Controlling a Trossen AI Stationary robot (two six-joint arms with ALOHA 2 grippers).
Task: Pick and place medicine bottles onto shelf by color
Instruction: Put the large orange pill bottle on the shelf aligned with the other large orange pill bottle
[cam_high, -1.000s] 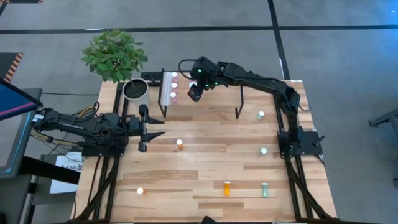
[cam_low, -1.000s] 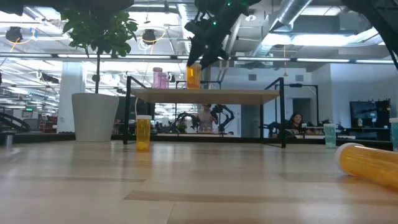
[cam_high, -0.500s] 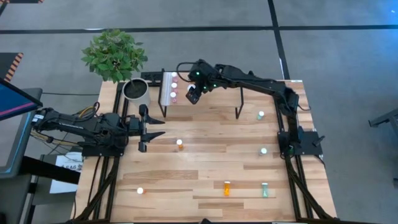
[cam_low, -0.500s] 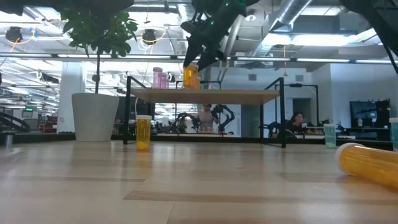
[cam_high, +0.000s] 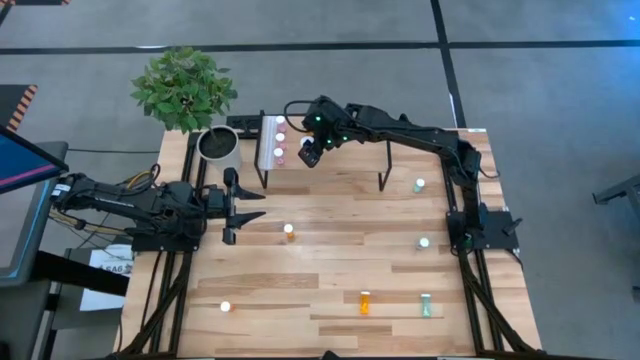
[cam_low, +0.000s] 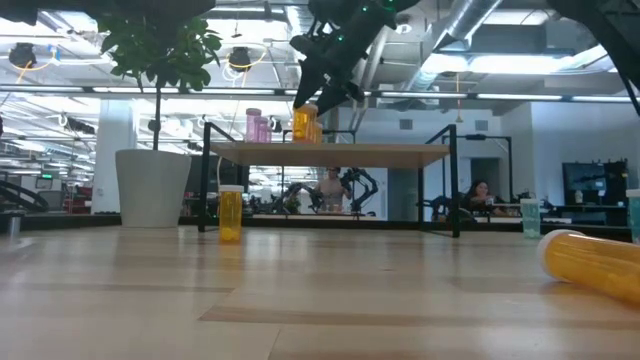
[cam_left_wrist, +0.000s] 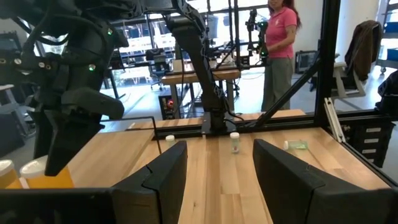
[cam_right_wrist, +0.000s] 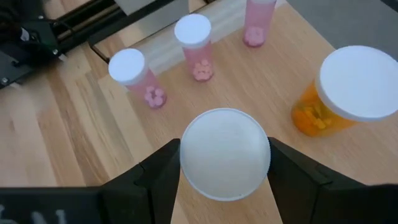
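Observation:
My right gripper is over the left part of the shelf and is shut on an orange bottle with a white cap, which also shows in the low view. Three pink bottles and a larger orange bottle stand upright on the shelf top beside it. My left gripper waits open and empty over the table's left side. Other bottles stand or lie on the table: an orange one upright, an orange one lying near the front. My right gripper pinches the orange bottle at its white cap, the cap's rim between the two fingers. The fingers come from above, pointing down. The bottle is upright below them, its base level with the shelf top; whether it rests there I cannot tell.
A potted plant stands just left of the shelf. Pale green bottles are at the table's right and front right; a white-capped one is at the front left. A person stands beyond the table.
My right gripper has gone a little toward the table's left over the shelf with the orange bottle, which stays upright, closer to the pink bottles.

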